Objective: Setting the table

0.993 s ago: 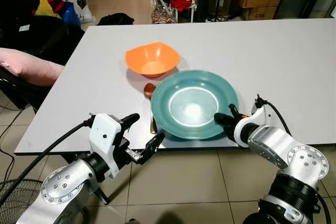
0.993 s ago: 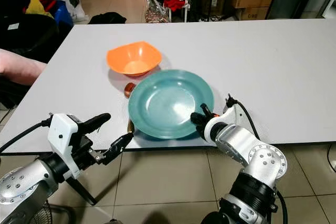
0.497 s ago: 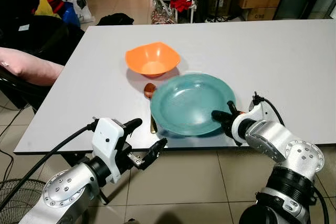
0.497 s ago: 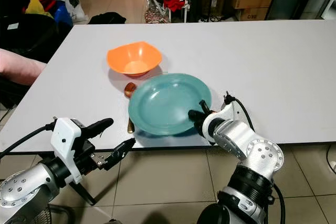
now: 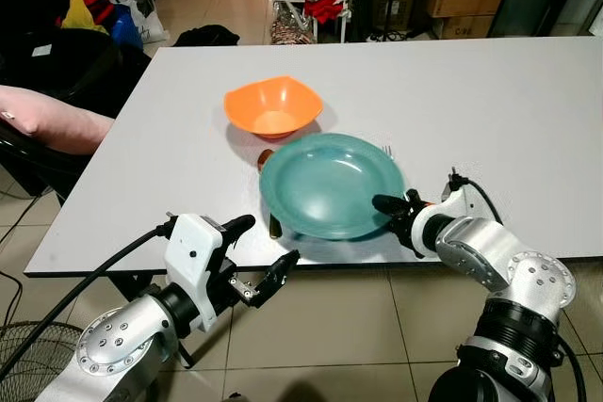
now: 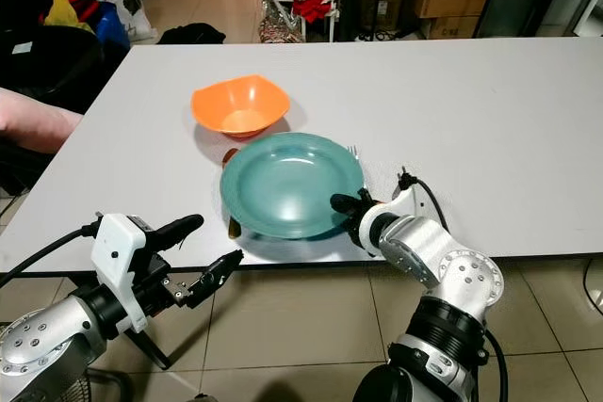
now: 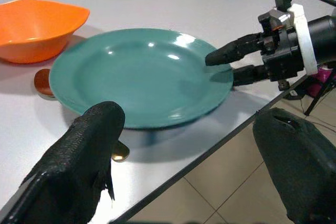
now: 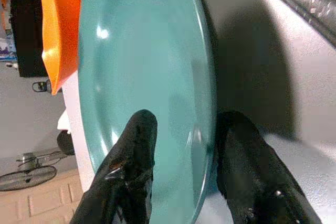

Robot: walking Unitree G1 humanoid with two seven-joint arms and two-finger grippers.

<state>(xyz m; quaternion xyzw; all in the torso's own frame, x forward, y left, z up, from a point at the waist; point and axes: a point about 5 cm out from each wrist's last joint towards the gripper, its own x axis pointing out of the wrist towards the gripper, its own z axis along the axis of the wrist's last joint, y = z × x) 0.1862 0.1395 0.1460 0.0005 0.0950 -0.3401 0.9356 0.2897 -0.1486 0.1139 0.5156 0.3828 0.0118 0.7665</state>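
The teal plate (image 5: 331, 184) sits open side up near the counter (image 5: 490, 101) front edge, just before the orange bowl (image 5: 273, 105), both empty, its near rim pinched by the right gripper (image 5: 389, 215), while the left gripper (image 5: 259, 250) hovers open in front of the edge.

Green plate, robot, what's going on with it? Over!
Right tool clamped on green plate rim, plate lifted off table. Left tool open, in front of table edge. Spoon and fork under plate; orange bowl close behind.
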